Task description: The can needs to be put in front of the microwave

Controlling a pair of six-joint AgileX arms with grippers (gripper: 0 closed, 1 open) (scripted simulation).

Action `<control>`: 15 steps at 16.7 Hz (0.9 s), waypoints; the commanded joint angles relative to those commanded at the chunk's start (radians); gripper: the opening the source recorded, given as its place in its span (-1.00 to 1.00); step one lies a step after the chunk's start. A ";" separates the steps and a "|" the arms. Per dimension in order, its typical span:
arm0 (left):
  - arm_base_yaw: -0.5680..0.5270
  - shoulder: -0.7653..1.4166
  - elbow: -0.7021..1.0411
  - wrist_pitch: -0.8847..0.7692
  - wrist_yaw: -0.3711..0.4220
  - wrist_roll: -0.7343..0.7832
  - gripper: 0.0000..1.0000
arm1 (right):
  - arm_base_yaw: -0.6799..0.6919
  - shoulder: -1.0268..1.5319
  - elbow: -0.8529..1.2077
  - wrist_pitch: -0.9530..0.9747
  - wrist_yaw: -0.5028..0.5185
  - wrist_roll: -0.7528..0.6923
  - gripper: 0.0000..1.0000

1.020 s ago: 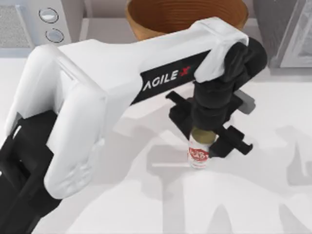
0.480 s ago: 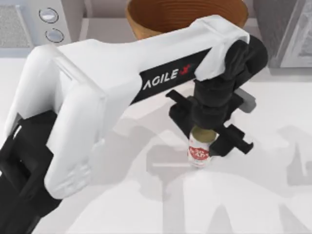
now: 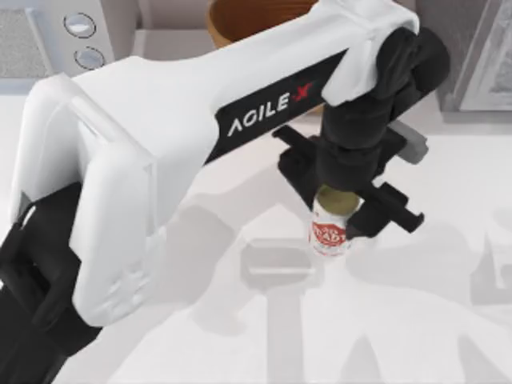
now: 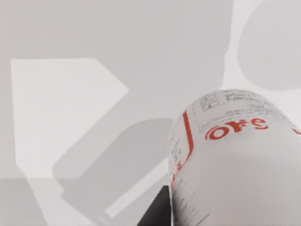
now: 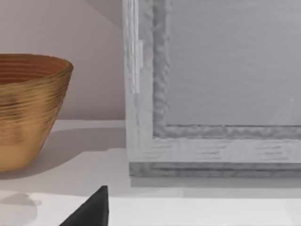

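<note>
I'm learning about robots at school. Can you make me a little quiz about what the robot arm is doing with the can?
1. True or false: the left gripper is around the can.
2. What colour is the printing on the can's label?
3. Where is the microwave in the top view? A) top left B) bottom right C) middle

Key
1. True: its fingers sit on either side of the can.
2. Red on white.
3. A. The can is nearer the middle of the table, below the basket, so it is not yet in front of the microwave.
</note>
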 joint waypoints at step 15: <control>0.799 -0.146 -0.241 0.066 -0.007 0.183 -1.00 | 0.000 0.000 0.000 0.000 0.000 0.000 1.00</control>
